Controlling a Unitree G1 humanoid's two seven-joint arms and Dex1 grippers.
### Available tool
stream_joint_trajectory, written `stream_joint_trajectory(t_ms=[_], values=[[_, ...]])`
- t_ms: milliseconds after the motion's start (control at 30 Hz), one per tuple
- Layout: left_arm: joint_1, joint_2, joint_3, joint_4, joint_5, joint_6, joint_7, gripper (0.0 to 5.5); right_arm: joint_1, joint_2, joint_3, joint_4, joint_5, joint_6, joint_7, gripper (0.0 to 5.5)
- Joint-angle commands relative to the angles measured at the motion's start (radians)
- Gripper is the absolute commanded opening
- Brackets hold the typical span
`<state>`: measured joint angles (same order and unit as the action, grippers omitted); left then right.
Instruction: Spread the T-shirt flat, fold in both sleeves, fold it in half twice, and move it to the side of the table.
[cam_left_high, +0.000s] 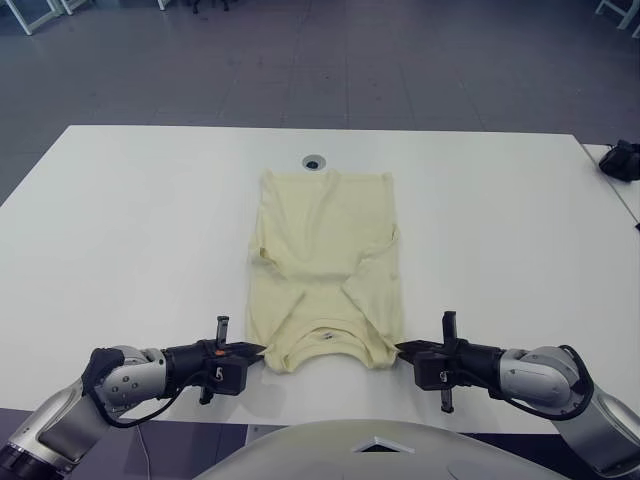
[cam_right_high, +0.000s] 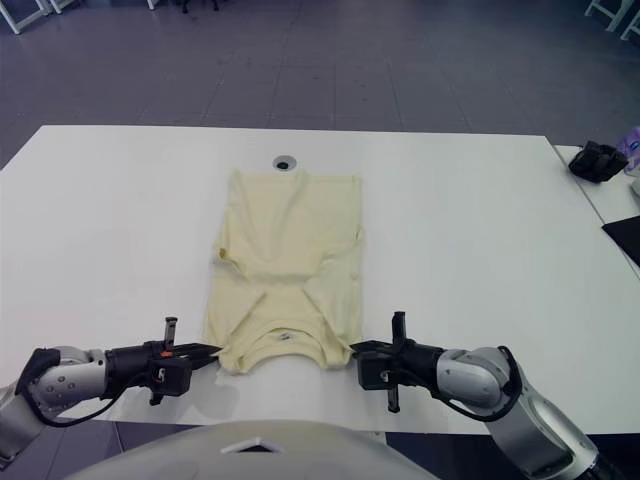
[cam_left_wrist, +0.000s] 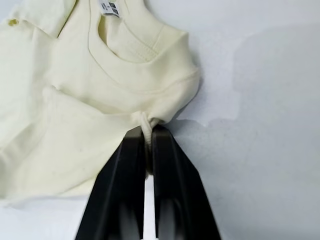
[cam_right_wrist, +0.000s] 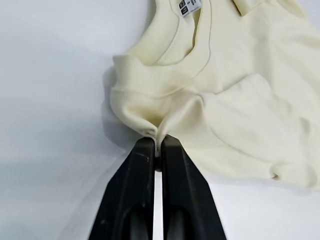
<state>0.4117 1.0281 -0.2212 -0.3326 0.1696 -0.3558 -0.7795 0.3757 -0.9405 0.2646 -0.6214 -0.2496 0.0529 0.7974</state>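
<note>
Evidently, the pale yellow cotton T-shirt (cam_left_high: 325, 265) lies centred on the white table (cam_left_high: 130, 230), collar at 6 o'clock, its shoulder corners at 7 and 5 o'clock pinched tight by the black left gripper (cam_left_high: 258, 350) and right gripper (cam_left_high: 402, 349), likely ready for the first half-fold.

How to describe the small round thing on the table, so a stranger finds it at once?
On the white table lies a pale yellow T-shirt. Just beyond its far edge sits a small round grey fitting, the only round thing on the tabletop.
</note>
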Motion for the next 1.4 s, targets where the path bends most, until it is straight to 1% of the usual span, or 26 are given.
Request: stream_joint_trajectory(t_ms=[33, 167, 233, 367, 500, 633, 833, 967, 1067, 1200, 1267, 1400], values=[[-0.016, 0.028, -0.043, 0.084, 0.044, 0.142, -0.105, 0.02, -0.051, -0.018, -0.065, 0.003, 0.029, 0.014, 0.032, 0.00], [-0.040, 0.047, -0.037, 0.043, -0.045, 0.173, -0.180, 0.02, -0.036, -0.033, -0.083, 0.001, 0.064, 0.018, 0.078, 0.00], [-0.034, 0.069, -0.028, -0.007, -0.105, 0.209, -0.226, 0.02, -0.011, -0.052, -0.090, -0.015, 0.125, 0.048, 0.132, 0.00], [-0.027, 0.134, 0.004, -0.151, -0.316, 0.383, -0.348, 0.02, 0.024, -0.096, -0.104, -0.051, 0.250, 0.137, 0.241, 0.00], [-0.005, 0.197, 0.046, -0.248, -0.461, 0.515, -0.446, 0.02, 0.045, -0.133, -0.136, -0.087, 0.345, 0.218, 0.307, 0.00], [0.018, 0.222, 0.102, -0.319, -0.581, 0.618, -0.487, 0.02, 0.066, -0.164, -0.155, -0.111, 0.432, 0.277, 0.365, 0.00], [0.006, 0.214, 0.140, -0.342, -0.632, 0.682, -0.499, 0.02, 0.078, -0.167, -0.184, -0.076, 0.515, 0.274, 0.408, 0.00], [-0.026, 0.200, 0.166, -0.342, -0.664, 0.716, -0.497, 0.02, -0.006, -0.137, -0.203, -0.016, 0.564, 0.260, 0.420, 0.00], [-0.076, 0.182, 0.200, -0.299, -0.715, 0.735, -0.516, 0.02, -0.098, -0.129, -0.216, -0.018, 0.623, 0.301, 0.422, 0.00], [-0.220, 0.148, 0.234, -0.210, -0.781, 0.765, -0.531, 0.02, -0.332, -0.150, -0.226, 0.018, 0.703, 0.399, 0.449, 0.00], [-0.310, 0.135, 0.234, -0.155, -0.782, 0.769, -0.537, 0.02, -0.502, -0.136, -0.182, 0.081, 0.705, 0.449, 0.473, 0.00], [-0.474, 0.106, 0.194, -0.047, -0.743, 0.759, -0.561, 0.02, -0.826, -0.029, -0.035, 0.299, 0.606, 0.472, 0.504, 0.00]])
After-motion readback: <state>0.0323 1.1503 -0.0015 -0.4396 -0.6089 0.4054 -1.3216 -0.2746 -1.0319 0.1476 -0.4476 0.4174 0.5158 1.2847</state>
